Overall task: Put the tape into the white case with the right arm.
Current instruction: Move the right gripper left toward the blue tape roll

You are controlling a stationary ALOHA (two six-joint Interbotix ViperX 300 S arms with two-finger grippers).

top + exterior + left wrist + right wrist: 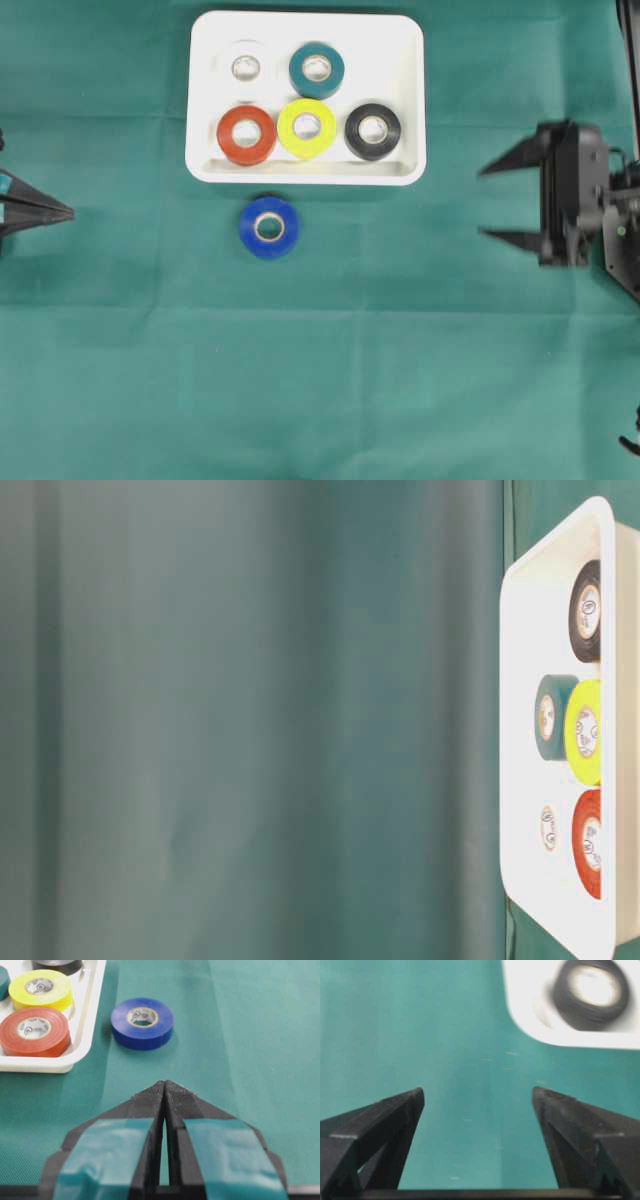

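We see the blue tape [269, 227] lying flat on the green worktop [400, 380], just outside the long near rim of the white case [404, 100] and not touching it. Five rolls already sit inside: white [245, 67], teal [317, 69], red [247, 134], yellow [307, 128] and black [373, 131]. Our right tool [484, 203] stands open and empty, well apart from the blue roll, off to the right of the case. The left tool [164, 1086] is closed on nothing and parked at the left edge.

The risks we foresee:

- The roll lies so near the rim that one finger could catch the case wall on the way down, shoving the case or tipping it
- A finger landing on top of the roll rather than beside it would press the roll down or skid it aside, and the jaws would close on nothing
- Reaching in from the right, we pass low near the case corner; the wrist view already shows that corner and the black roll close ahead, so a shallow path may clip it
- Free floor in the case is scarce: mainly the top right corner. A drop elsewhere would leave the roll stacked on another or perched on the rim
- The cloth may drag and wrinkle under a scraping fingertip
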